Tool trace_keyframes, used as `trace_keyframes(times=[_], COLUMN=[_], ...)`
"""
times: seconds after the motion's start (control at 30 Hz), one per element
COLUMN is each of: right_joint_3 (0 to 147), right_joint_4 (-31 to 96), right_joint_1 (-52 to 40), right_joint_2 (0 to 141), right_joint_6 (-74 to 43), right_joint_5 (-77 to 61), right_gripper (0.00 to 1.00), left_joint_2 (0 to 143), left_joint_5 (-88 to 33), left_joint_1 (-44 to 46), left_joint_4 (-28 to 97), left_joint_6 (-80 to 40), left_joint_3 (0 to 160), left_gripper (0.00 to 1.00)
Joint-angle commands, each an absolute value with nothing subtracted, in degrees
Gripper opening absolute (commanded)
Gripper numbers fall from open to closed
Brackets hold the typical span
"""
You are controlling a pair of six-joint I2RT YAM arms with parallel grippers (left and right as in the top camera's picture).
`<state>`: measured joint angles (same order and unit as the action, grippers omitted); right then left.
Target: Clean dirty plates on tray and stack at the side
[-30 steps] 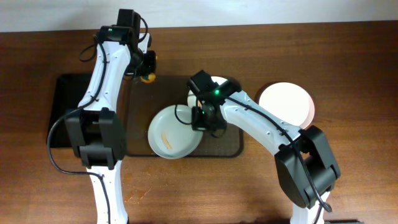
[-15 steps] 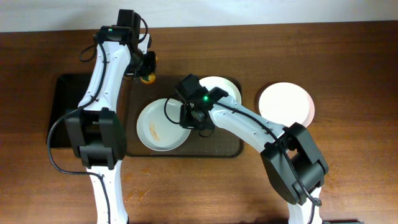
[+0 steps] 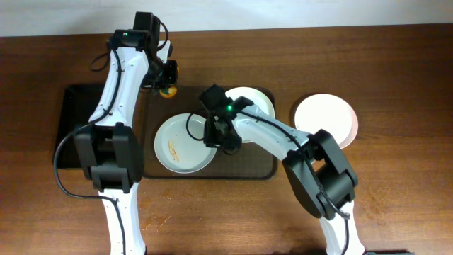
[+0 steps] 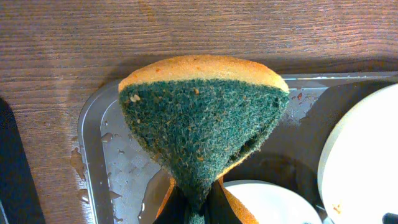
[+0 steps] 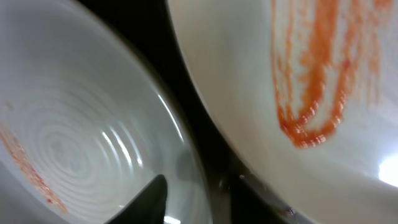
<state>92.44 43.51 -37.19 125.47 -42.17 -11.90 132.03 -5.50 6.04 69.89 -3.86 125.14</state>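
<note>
On the dark tray (image 3: pixel 263 168) lie a pale blue-green plate (image 3: pixel 180 145) with an orange streak, at the left, and a white plate (image 3: pixel 253 101) at the back. A third white plate (image 3: pixel 325 119) lies on the table right of the tray. My right gripper (image 3: pixel 219 134) is closing on the pale plate's right rim. In the right wrist view one finger (image 5: pixel 149 199) lies inside the pale plate (image 5: pixel 68 124), beside the sauce-streaked white plate (image 5: pixel 298 68). My left gripper (image 3: pixel 168 79) holds a green-and-yellow sponge (image 4: pixel 202 124) above the tray's back left corner (image 4: pixel 93 118).
A smaller black tray (image 3: pixel 69 127) lies on the table left of the dark tray. The dark tray's corner is wet (image 4: pixel 124 168). Two plate edges show at the bottom (image 4: pixel 273 202) and right (image 4: pixel 367 155) of the left wrist view.
My right gripper has moved left across the tray, taking the pale plate with it and uncovering the white plate behind. The left arm with the sponge has not moved.
</note>
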Motion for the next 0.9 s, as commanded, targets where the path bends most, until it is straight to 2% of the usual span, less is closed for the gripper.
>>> trace_keyframes(times=[0.0,0.07,0.1,0.47,0.57,0.63,0.77,0.87], right_joint_3=[96.4,96.4,96.4,96.4,96.4,96.3,96.3,96.3], right_joint_4=[42.4,39.5,38.5,32.9,32.3,32.6,31.4,29.2], right_joint_1=[-37.2,-37.2,-37.2,-37.0,-36.8,-36.4,-36.2,-36.2], right_joint_2=[127.1,127.2,127.4,130.7,130.7,130.7,130.7,130.7], right_joint_6=[-40.8,-42.5,-43.4,-48.5,-48.5,-48.3,-47.2,-47.2], right_joint_5=[-12.4,-10.4,-9.0,-6.5,-5.7,-5.8,-5.7,-5.7], right_gripper=[0.18,0.05,0.04,0.05,0.19,0.24,0.22,0.1], left_joint_2=[132.2,132.2,132.2,132.2,132.2,132.2,132.2,132.2], left_joint_5=[-5.1,-5.0,-5.0,-4.7,-4.7,-3.9,-3.6,-4.3], left_joint_1=[5.8,5.8,5.8,5.8,5.8,5.7,3.6,2.5], left_joint_4=[70.2,70.6,70.7,75.9,77.8,78.5,79.4,80.5], left_joint_6=[-3.0,-3.0,-3.0,-3.9,-3.9,-3.8,-6.3,-6.4], left_joint_3=[125.3,125.3,125.3,125.3,125.3,125.3,125.3,125.3], left_gripper=[0.01,0.01,0.01,0.01,0.01,0.01,0.01,0.01])
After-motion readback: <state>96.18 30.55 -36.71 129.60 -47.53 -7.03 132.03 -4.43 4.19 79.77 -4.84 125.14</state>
